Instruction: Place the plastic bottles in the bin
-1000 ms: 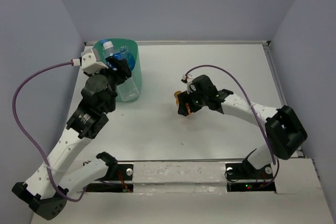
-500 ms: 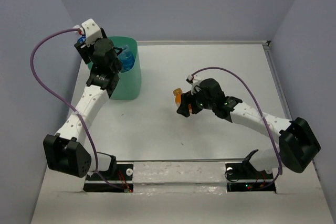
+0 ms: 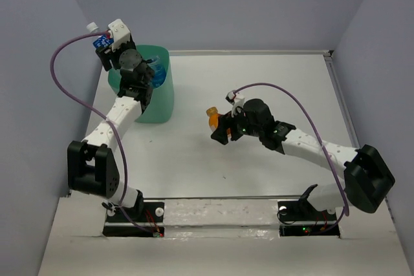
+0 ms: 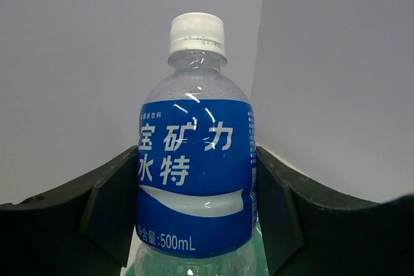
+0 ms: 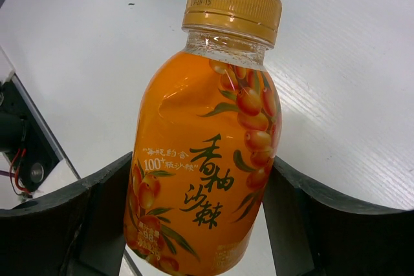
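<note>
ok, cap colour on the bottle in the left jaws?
White cap on the blue-labelled bottle; left wrist view shows it best.

The blue-labelled bottle (image 4: 194,179) is clear, glossy plastic with a shiny film label. The orange bottle (image 5: 204,159) is equally glossy (its cap finely ribbed). The table (image 5: 97,43) looks smooth and matt.

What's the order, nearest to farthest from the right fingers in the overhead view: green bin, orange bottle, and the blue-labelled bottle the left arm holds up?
From the right fingers:
1. The orange bottle, gripped between them.
2. The green bin, off to their left.
3. The blue-labelled bottle, held high at far left, beyond the bin.
</note>
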`<action>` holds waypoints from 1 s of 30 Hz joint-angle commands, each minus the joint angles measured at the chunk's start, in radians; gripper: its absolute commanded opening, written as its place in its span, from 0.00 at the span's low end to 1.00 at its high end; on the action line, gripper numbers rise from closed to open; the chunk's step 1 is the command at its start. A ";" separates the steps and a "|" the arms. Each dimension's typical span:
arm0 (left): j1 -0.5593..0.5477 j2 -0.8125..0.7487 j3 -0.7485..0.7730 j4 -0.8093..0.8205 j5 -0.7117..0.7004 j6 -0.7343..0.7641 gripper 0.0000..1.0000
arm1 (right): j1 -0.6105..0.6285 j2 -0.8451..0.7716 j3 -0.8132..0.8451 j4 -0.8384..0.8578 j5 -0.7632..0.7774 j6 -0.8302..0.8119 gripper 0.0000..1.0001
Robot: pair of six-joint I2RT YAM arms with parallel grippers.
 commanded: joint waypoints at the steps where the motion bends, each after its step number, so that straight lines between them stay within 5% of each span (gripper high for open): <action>1: 0.000 0.087 -0.066 0.337 -0.054 0.151 0.49 | 0.023 -0.063 -0.008 0.124 0.021 0.020 0.52; 7: -0.019 0.134 -0.123 0.449 -0.068 0.202 0.58 | 0.023 -0.137 -0.013 0.243 0.024 0.061 0.52; 9: -0.023 0.119 -0.150 0.437 -0.074 0.171 0.77 | 0.023 -0.119 0.027 0.257 0.016 0.068 0.52; 14: -0.026 0.049 -0.164 0.273 -0.042 0.041 0.99 | 0.023 -0.066 0.127 0.279 0.019 0.062 0.52; 22: -0.045 -0.137 0.017 -0.208 0.035 -0.211 0.99 | 0.023 0.041 0.302 0.345 -0.002 0.031 0.52; 30: -0.046 -0.373 0.072 -0.741 0.401 -0.577 0.99 | 0.023 0.211 0.565 0.342 -0.071 0.005 0.52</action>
